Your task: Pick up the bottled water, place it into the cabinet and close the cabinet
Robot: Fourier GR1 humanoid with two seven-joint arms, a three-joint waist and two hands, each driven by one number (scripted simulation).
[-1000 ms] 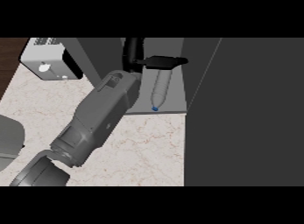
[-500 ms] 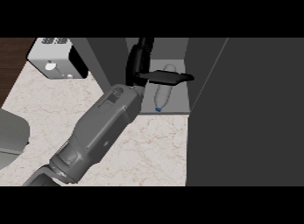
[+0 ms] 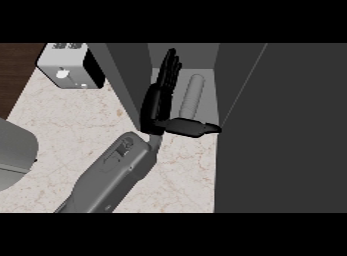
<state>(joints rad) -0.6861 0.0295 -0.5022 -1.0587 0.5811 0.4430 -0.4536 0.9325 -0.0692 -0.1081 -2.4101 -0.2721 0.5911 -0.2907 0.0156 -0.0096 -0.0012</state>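
Left hand (image 3: 161, 100) is open at frame center, fingers straight, holding nothing, just left of the bottle (image 3: 191, 96) inside the cabinet (image 3: 128, 75).

left hand (image 3: 161, 97) | fingers straight | thumb out sideways

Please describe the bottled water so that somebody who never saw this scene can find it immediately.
Look at the dark cabinet on the right of the marble counter; its open compartment faces the robot. Inside, the bottled water lies just right of the open left robot hand. It is the only pale, slim cylinder there; the toaster is boxy.
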